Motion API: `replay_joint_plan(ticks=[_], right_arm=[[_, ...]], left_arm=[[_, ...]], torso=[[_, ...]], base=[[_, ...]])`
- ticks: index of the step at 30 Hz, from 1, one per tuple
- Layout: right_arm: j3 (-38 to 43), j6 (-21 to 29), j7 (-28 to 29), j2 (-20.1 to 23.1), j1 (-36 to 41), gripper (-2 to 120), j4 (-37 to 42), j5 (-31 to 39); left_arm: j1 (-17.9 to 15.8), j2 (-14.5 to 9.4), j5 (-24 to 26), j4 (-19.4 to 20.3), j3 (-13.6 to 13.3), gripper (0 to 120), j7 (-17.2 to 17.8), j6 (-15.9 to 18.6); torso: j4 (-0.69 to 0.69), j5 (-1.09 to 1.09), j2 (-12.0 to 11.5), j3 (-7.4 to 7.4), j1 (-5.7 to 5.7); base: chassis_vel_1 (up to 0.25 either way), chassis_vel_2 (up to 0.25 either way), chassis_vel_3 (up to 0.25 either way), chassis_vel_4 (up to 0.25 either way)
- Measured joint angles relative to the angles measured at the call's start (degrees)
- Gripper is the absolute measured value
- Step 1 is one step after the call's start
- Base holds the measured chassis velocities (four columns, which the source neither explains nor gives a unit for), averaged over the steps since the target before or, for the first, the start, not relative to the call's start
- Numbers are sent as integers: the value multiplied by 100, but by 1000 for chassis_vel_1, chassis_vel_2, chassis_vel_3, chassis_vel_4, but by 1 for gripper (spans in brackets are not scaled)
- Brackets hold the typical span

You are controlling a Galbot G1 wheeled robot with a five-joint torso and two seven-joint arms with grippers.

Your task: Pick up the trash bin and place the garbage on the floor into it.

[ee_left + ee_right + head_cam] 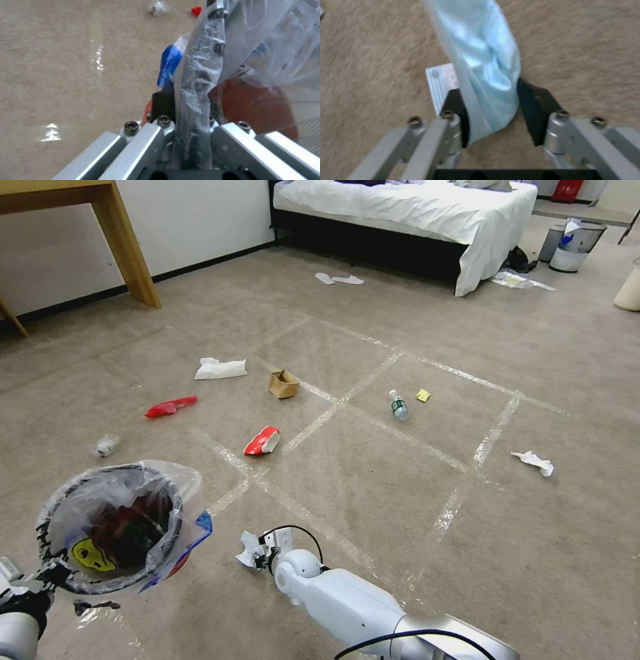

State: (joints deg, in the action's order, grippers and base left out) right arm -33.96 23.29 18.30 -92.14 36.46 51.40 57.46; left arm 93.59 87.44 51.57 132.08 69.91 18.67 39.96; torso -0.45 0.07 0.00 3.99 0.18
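Slippage is the main risk: the right end effector (491, 100) is still closing on a pale blue tissue-like scrap (483, 62), low over the carpet just right of the trash bin (110, 527), so a swing toward the bin could shake it loose. The left end effector (191, 122) clamps the bin's black rim through its crinkled clear liner, holding the bin above the floor with a yellow smiley mark and red litter inside; that one-sided hold could let it tip.

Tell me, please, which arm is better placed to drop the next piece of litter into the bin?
The right, likely. The right pincer is already closing on a pale blue wrapper low over the carpet, beside the trash bin. The left pincer is shut on the bin's rim, holding it.
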Motion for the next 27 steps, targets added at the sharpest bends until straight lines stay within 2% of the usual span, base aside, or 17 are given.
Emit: replay_joint_plan(ticks=[2,3,4,7,24,27], right_arm=[[6,54,65,-3,34,23,85,57],[6,54,65,-3,34,23,85,57],[4,113,123,-4,46,16,141,97],[-6,153,188,-5,52,9,199,133],[70,170,403,0,12,7,523,116],[196,149,487,1,37,0,739,67]], left_arm=[[6,-8,4,-19,2,0,0,-1],[6,-8,4,-19,2,0,0,-1],[1,-8,2,-36,5,0,3,-4],[-1,-4,7,-49,1,0,3,-4],[-44,-18,24,-127,-12,0,4,-19],[-36,-25,24,-122,-24,0,6,-20]], torso=[[-1,1,-1,1,1],[-1,1,-1,1,1],[-2,-3,-2,2,1],[-2,-4,-2,3,2],[-10,-8,-1,-1,2],[-10,-8,-1,-1,2]], base=[[0,0,0,0],[0,0,0,0],[0,0,0,0],[0,0,0,0],[0,0,0,0],[0,0,0,0]])
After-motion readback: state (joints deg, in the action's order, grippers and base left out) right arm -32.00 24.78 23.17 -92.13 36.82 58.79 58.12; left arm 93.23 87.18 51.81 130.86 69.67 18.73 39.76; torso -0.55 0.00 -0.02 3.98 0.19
